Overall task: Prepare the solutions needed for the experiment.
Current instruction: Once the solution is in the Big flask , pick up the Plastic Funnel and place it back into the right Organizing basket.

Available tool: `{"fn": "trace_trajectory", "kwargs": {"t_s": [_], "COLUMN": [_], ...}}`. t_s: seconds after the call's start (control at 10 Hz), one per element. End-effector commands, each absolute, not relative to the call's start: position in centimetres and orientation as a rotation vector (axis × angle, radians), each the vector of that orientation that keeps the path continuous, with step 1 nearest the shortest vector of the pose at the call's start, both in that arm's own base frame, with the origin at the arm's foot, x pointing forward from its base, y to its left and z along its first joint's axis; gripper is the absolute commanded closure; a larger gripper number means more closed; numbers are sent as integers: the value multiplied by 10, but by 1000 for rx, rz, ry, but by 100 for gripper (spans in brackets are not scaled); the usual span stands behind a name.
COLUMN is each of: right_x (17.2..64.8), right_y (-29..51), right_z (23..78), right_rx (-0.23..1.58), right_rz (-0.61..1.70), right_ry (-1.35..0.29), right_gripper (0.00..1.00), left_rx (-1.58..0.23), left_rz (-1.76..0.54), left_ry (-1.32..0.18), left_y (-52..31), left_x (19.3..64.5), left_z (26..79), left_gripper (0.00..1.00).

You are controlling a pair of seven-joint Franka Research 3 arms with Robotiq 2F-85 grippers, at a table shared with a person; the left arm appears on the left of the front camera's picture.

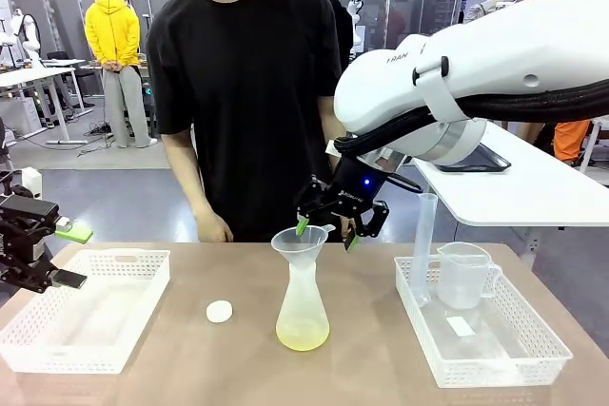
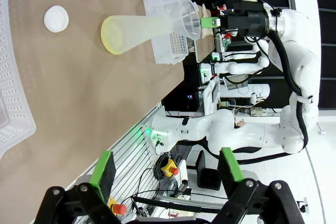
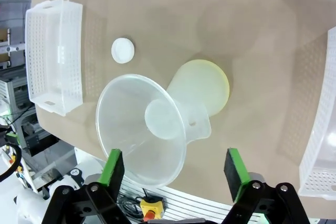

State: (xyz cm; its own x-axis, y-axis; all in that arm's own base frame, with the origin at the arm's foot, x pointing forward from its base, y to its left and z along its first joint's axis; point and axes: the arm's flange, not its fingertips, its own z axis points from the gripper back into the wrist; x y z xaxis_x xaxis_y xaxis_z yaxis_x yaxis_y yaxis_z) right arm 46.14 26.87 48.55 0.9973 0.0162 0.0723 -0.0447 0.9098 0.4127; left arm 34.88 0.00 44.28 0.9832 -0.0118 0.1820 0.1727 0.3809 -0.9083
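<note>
A translucent conical flask [image 1: 303,303] stands mid-table with pale yellow solution [image 1: 303,334] in its base and a clear funnel [image 1: 297,244] in its neck. My right gripper [image 1: 326,233] hovers at the funnel's far rim, open. In the right wrist view the funnel [image 3: 149,129] lies between and ahead of the fingers [image 3: 113,167], above the flask's yellow bottom [image 3: 210,85]. My left gripper [image 1: 68,256] stays open at the table's left edge, holding nothing; its wrist view shows its gripper [image 2: 167,166] far from the flask [image 2: 131,32].
A white round stopper [image 1: 219,311] lies left of the flask. An empty white basket [image 1: 57,339] sits at the left. The right basket [image 1: 533,349] holds a beaker [image 1: 463,275] and a graduated cylinder [image 1: 423,240]. A person stands behind the table, hand [image 1: 214,228] at its far edge.
</note>
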Motion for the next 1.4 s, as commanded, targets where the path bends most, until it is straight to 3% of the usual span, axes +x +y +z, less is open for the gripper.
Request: {"fn": "trace_trajectory", "kwargs": {"t_s": [0.0,0.3,0.4,0.5,0.6,0.7,0.8,0.9,1.0,1.1,1.3], "right_x": [466,470,473,472,470,466,465,465,465,465,465], "right_y": [283,293,293,293,291,288,284,281,279,276,272], "right_z": [479,470,471,473,476,481,486,489,490,491,492], "right_rx": [404,396,391,389,370,357,359,359,362,365,373], "right_rz": [-24,-53,-65,-73,-85,-99,-100,-103,-101,-96,-94], "right_ry": [-116,-101,-101,-99,-105,-119,-117,-107,-93,-82,-77], "right_gripper": [16,44,35,61,52,79,70,97,88,100,100], "left_rx": [-1201,-1201,-1201,-1201,-1201,-1201,-1201,-1201,-1201,-1201,-1201], "left_rz": [-124,-124,-124,-124,-124,-124,-124,-124,-124,-124,-124], "left_ry": [-165,-165,-165,-165,-165,-165,-165,-165,-165,-165,-165], "left_y": [-2,-2,-2,-2,-2,-2,-2,-2,-2,-2,-2], "left_x": [349,349,349,349,349,349,349,349,349,349,349], "left_z": [446,446,446,446,446,446,446,446,446,446,446], "left_gripper": [0,0,0,0,0,0,0,0,0,0,0]}}
